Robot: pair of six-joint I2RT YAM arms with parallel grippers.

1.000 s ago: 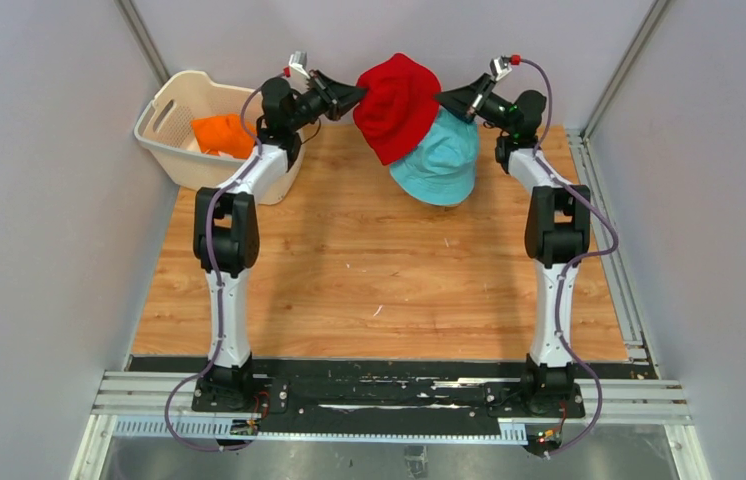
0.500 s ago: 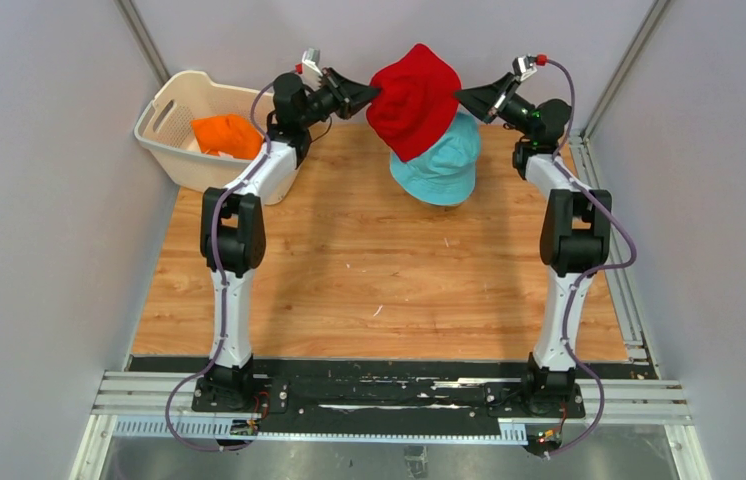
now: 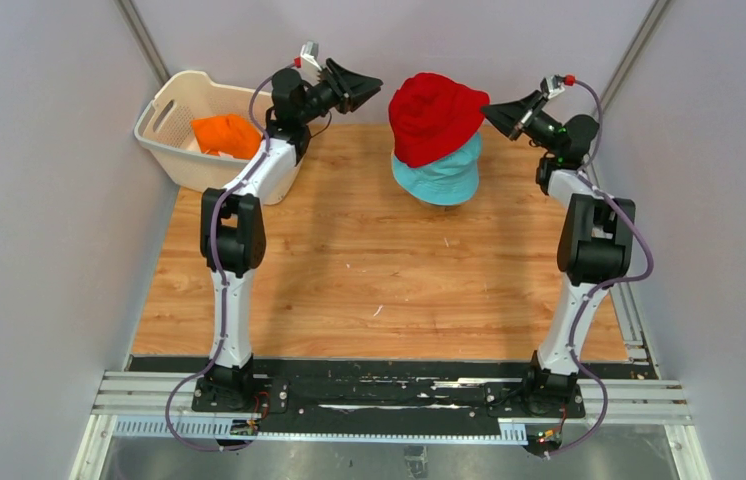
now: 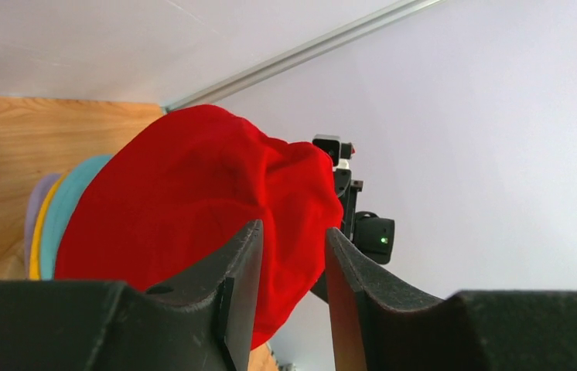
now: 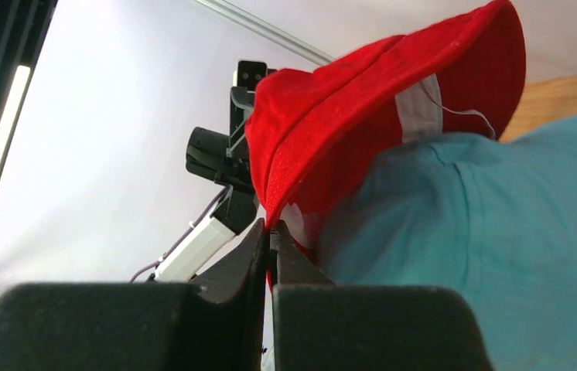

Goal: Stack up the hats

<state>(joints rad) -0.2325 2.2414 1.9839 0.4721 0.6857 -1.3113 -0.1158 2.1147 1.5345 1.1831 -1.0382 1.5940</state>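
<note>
Wooden table (image 3: 349, 270) with white basket (image 3: 174, 150), hat stack (image 3: 437, 140).

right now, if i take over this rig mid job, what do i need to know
Left gripper: open, holding nothing, just clear of the red hat.
Right gripper: shut on the red hat's brim.
Stack: red hat sits over the teal hat. The left wrist view shows yellow and lavender brims under the teal.
Orange hat: in the white basket, far left.
Done: four hats stacked.
Left: release the red brim, then probably fetch the orange hat and set it on top.
</note>
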